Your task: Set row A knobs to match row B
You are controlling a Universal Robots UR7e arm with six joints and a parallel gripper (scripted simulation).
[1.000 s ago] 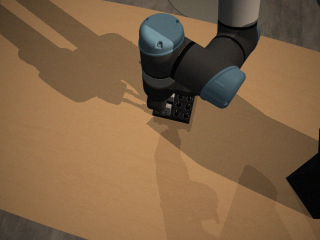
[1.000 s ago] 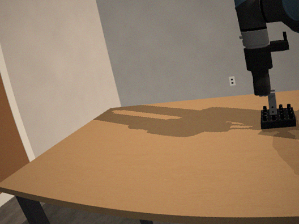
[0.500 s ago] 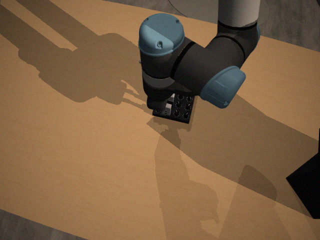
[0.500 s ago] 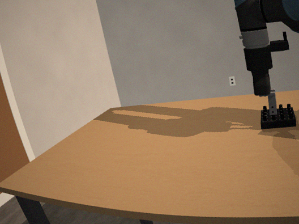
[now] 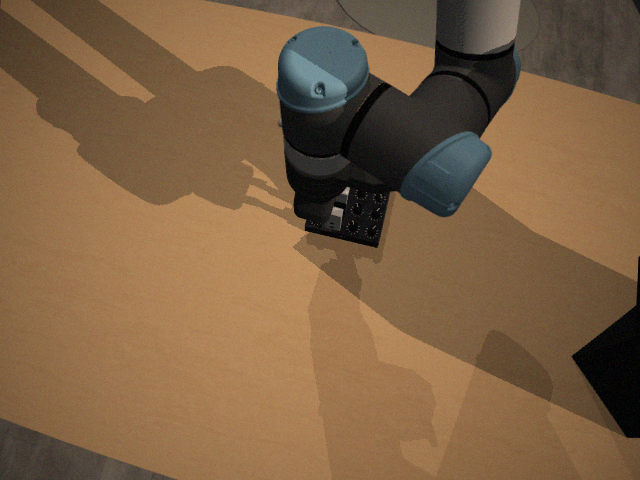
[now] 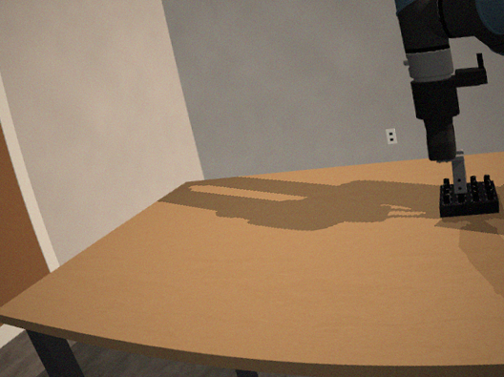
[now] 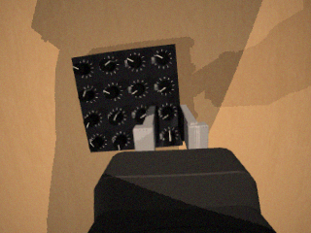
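Black knob box (image 5: 345,238) (image 6: 469,208) (image 7: 127,103) sits under gripper (image 5: 339,205) (image 6: 461,188) (image 7: 168,116); fingers apart, straddling knobs near one edge.

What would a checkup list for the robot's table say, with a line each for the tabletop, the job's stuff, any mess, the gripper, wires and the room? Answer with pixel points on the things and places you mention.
Surface: wooden tabletop (image 5: 155,310) (image 6: 257,275), crossed by broad shadows.
Job's things: black knob box (image 5: 343,236) (image 6: 468,208) (image 7: 125,104), sixteen knobs in a four-by-four grid; its printed names are too small to read.
Clutter: nothing seen.
Gripper: pointing down at the box, fingers apart, partly open; whether they grip a knob, I can't tell.
Cables: nothing seen.
Surroundings: grey wall (image 6: 284,76) with a white outlet (image 6: 391,136); dark floor (image 5: 41,454) (image 6: 172,369).
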